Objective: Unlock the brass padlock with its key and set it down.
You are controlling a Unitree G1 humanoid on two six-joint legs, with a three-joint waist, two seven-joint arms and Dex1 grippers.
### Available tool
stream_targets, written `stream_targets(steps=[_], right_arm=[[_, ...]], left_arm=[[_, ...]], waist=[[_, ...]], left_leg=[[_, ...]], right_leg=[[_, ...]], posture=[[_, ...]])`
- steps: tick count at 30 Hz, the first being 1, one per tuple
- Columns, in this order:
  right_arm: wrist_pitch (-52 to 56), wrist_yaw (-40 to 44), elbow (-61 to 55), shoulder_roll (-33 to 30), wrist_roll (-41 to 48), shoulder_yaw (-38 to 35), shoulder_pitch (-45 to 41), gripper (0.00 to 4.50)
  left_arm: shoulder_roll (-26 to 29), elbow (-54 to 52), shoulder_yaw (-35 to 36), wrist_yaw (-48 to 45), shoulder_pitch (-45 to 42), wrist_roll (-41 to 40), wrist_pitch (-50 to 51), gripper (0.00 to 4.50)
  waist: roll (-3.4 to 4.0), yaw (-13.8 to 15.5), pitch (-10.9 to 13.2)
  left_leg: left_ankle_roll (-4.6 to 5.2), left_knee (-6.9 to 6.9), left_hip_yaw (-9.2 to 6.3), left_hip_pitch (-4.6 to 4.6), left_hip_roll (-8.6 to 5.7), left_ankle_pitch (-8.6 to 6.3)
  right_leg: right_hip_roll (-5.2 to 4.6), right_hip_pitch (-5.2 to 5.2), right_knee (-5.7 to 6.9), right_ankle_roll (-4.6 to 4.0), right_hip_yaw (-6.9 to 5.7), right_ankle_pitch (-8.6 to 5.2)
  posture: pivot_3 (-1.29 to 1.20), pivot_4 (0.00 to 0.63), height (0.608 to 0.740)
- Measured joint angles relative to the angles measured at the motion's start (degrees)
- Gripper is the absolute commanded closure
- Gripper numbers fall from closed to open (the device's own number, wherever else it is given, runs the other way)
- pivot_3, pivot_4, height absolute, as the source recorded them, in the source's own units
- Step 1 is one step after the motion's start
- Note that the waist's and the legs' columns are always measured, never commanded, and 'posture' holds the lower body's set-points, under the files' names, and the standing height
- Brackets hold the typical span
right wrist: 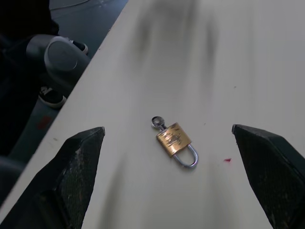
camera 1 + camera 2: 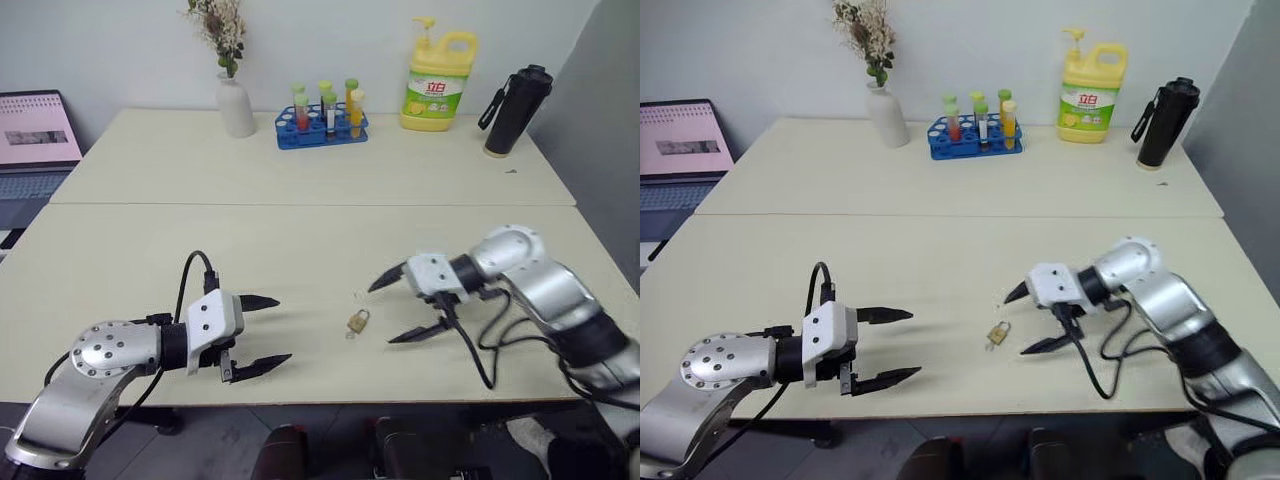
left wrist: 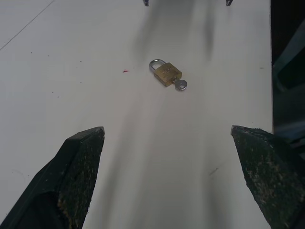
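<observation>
Tabletop (image 2: 300,250) bears brass padlock (image 2: 358,321) (key (image 3: 180,85) inserted); left gripper (image 2: 256,335), right gripper (image 2: 402,305) gape wide, empty.

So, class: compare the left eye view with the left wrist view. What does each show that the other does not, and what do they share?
The left eye view alone shows the far table's things: the vase of dried flowers, the blue rack of test tubes, the yellow detergent bottle, the black flask and the laptop.

The left wrist view alone shows the key standing in the padlock's base, and a small red speck on the table.

Both show the brass padlock lying on the table and the left end effector, open.
</observation>
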Motion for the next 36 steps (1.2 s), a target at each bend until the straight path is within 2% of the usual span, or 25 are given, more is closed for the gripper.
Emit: stream_targets(steps=[6, 10, 17, 27, 31, 36], right_arm=[[-10.6, 1.2, 16.5, 6.7, -5.1, 6.2, -6.2, 0.0], [-14.8, 1.3, 22.1, 7.7, -5.6, 10.2, -9.1, 0.0], [-18.7, 1.5, 27.0, 8.3, -5.4, 16.6, -11.4, 0.0], [-21.3, 1.5, 28.8, 10.5, -5.0, 17.9, -12.0, 0.0], [-21.6, 1.6, 31.0, 12.0, -5.4, 18.1, -12.6, 0.9], [-22.1, 1.7, 35.3, 12.9, -7.2, 18.1, -14.9, 2.66]], left_arm=[[0.0, -3.7, 1.8, 2.7, 5.1, 0.7, 0.6, 0.04], [0.0, -5.0, 3.4, 3.0, 6.7, 0.7, 1.3, 0.04], [0.0, -5.7, 3.8, 3.3, 7.9, 0.8, 1.7, 0.04], [0.2, -5.7, 3.8, 3.9, 7.9, 0.9, 1.7, 0.04], [0.3, -5.7, 3.8, 3.9, 7.5, 1.1, 1.7, 0.0], [0.2, -5.7, 3.7, 4.1, 6.8, 1.2, 1.7, 0.0]], waist=[[0.02, 0.5, 0.0], [0.02, 0.4, 0.0], [0.03, 0.4, 0.0], [0.04, 0.4, 0.0], [0.04, 0.3, 0.0], [0.04, 0.3, 0.0]], left_leg=[[0.0, -0.02, -0.11, -0.03, 0.01, 0.0], [0.0, -0.02, -0.1, -0.02, -0.02, 0.0], [0.0, -0.02, -0.12, 0.0, 0.01, 0.0], [0.0, -0.02, -0.12, 0.0, 0.0, 0.0], [0.0, -0.03, -0.12, 0.01, 0.01, 0.0], [0.0, -0.02, -0.11, 0.04, 0.01, 0.0]], right_leg=[[-0.08, -0.01, 0.03, -0.13, 0.0, -0.02], [-0.13, 0.0, 0.04, -0.16, -0.02, -0.03], [-0.13, 0.0, 0.06, -0.23, -0.07, -0.07], [-0.16, 0.0, 0.06, -0.23, -0.09, -0.07], [-0.16, 0.0, 0.07, -0.24, -0.09, -0.07], [-0.16, 0.01, 0.07, -0.24, -0.1, -0.07]], posture=[[0.0, 0.15, 0.74], [0.0, 0.15, 0.74], [0.0, 0.15, 0.74], [0.0, 0.15, 0.74], [0.0, 0.15, 0.74], [0.0, 0.15, 0.74]])
